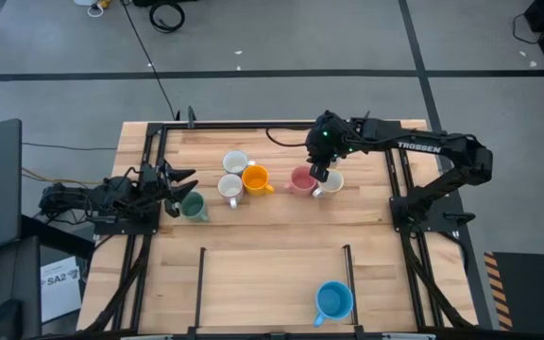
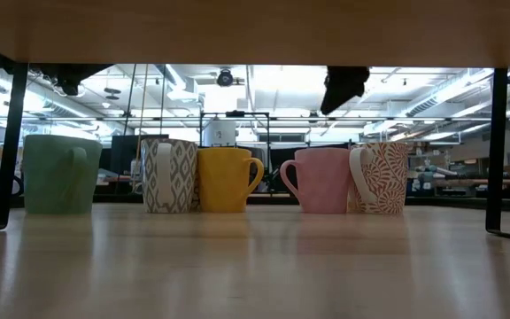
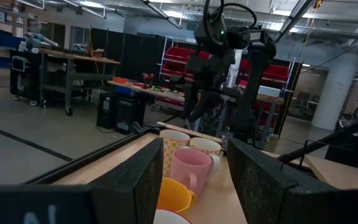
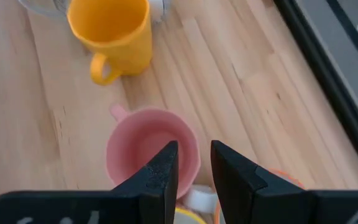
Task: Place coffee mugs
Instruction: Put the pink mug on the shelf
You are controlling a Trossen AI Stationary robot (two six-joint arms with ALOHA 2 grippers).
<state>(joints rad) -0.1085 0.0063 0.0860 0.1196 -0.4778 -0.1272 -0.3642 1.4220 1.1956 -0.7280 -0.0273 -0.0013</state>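
A row of mugs stands upright on the wooden table: a green mug [image 1: 194, 205], two white mugs [image 1: 230, 187] [image 1: 236, 162], an orange mug [image 1: 256, 178], a pink mug [image 1: 301, 179] and a white patterned mug [image 1: 332, 182]. A blue mug [image 1: 333, 300] stands alone near the near edge. My right gripper [image 1: 319, 172] hangs above the pink mug [image 4: 145, 149] and the patterned mug [image 2: 381, 177], well clear of their rims [image 2: 343, 89], fingers a little apart [image 4: 194, 158]. My left gripper [image 1: 176, 181] waits at the table's left beside the green mug [image 2: 60, 173], part open [image 3: 197, 155].
Black frame rails run along the table's left, right and far sides [image 1: 395, 175], and two short uprights [image 1: 202, 274] [image 1: 348, 269] stand toward the near edge. Bare wood lies between the mug row and the blue mug. A cable [image 1: 286, 142] lies by the far rail.
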